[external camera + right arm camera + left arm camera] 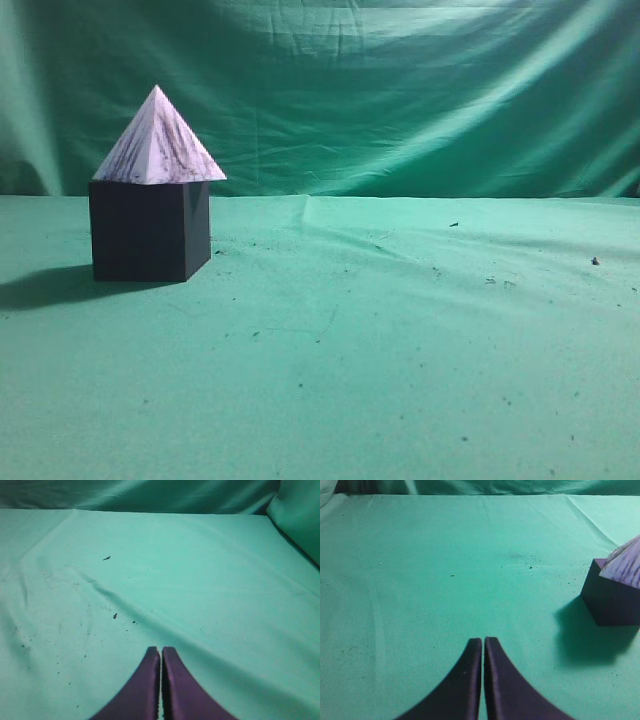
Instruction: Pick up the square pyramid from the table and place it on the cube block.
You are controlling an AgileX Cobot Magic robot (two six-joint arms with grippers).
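Observation:
The white, purple-streaked square pyramid stands upright on top of the dark cube block, at the left of the green table in the exterior view. In the left wrist view the cube block and a corner of the pyramid show at the right edge. My left gripper is shut and empty, well to the left of the cube. My right gripper is shut and empty over bare cloth. Neither gripper shows in the exterior view.
Green cloth hangs as a backdrop behind the table. Small dark specks lie on the cloth at the right. The cloth has shallow wrinkles.

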